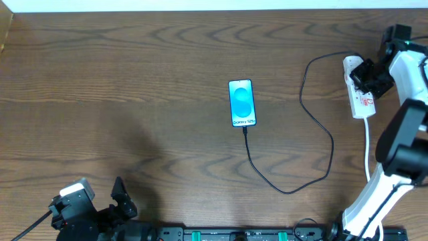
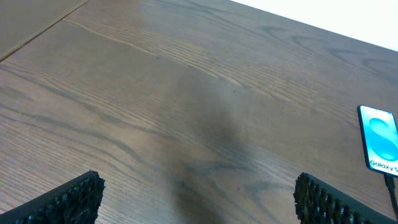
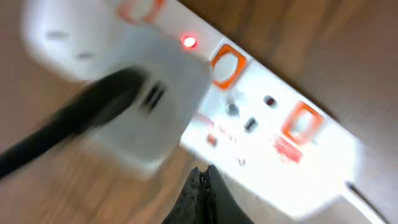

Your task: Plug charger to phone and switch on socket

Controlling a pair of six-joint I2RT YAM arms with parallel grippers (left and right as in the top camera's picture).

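My right pincer [image 1: 366, 75], shut and empty, hangs over the socket [image 1: 363, 104] far right, red lamp lit, left pincer [image 2: 196, 208] wide open holding nothing, so another press might switch it off, or a shove tug the charger [image 1: 291, 192] from the centre phone [image 1: 242, 102].

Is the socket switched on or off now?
On, it seems: a small red light glows on the socket.
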